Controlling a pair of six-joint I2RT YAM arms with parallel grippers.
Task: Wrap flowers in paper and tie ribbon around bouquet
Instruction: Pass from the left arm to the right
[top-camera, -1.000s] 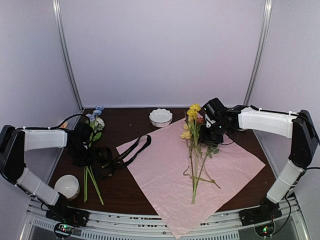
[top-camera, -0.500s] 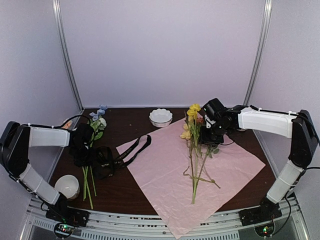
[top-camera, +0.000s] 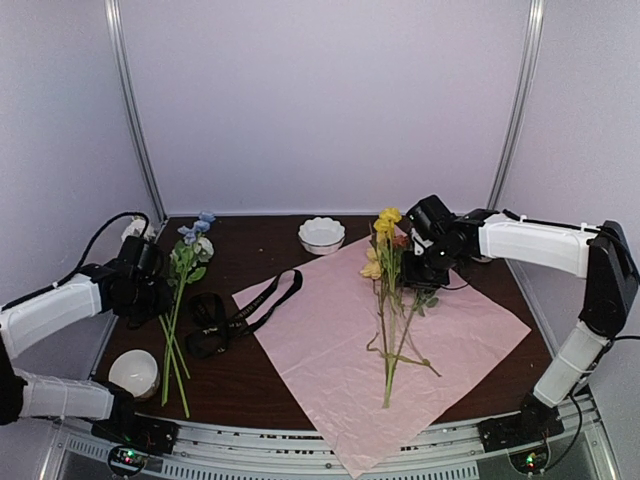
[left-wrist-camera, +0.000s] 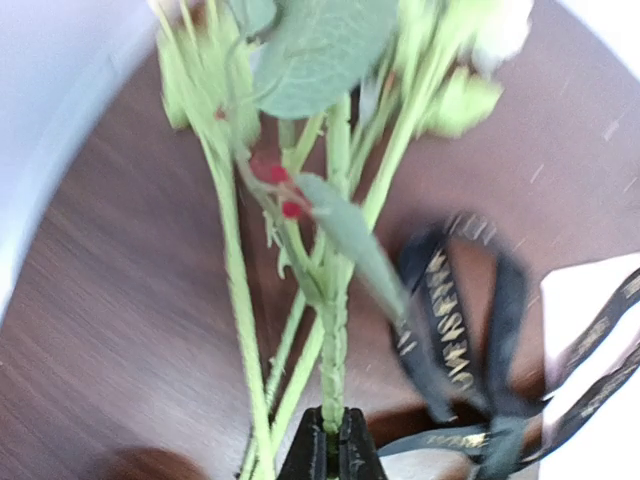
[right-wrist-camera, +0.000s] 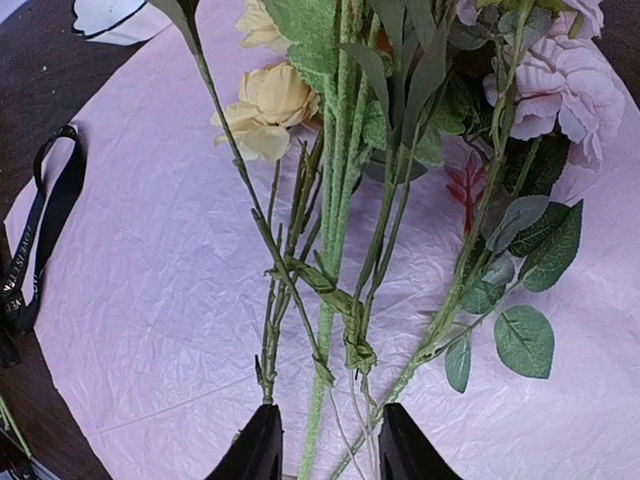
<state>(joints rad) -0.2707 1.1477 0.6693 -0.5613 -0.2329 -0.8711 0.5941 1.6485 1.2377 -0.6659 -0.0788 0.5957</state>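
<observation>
The paper (top-camera: 320, 345) lies flat, pink face up, in the middle of the table (top-camera: 250, 240), turned like a diamond with its near corner hanging over the table's near edge. On its right half lie the flowers (top-camera: 388, 300): yellow, peach and pink heads at the far end, green stems running toward the near edge. The right gripper (top-camera: 412, 283) sits low over them just below the heads. In its wrist view its fingers (right-wrist-camera: 262, 445) stand partly apart, with several stems (right-wrist-camera: 340, 200) passing through the gap and no finger pressing on any of them. The ribbon (top-camera: 222, 330) is off the paper's left corner, a black tangle of loops on the wood, with one long loop reaching up onto the paper's left edge; gold lettering shows on it in the left wrist view (left-wrist-camera: 450, 325). Left of the ribbon is a second bunch, the blue flowers (top-camera: 188, 262), blue and white heads toward the back, stems slanting down to the near-left. The left gripper (top-camera: 165, 303) has only one flower, lifted away from them: its fingertips (left-wrist-camera: 318, 450) are pinched tight on one thick green stem (left-wrist-camera: 335, 300), the other stems lying below it. This bunch lies on the table. A white scalloped bowl (top-camera: 322, 235) stands at the paper's far corner, and a white cup (top-camera: 133, 372) sits near-left, beside the stem ends.
</observation>
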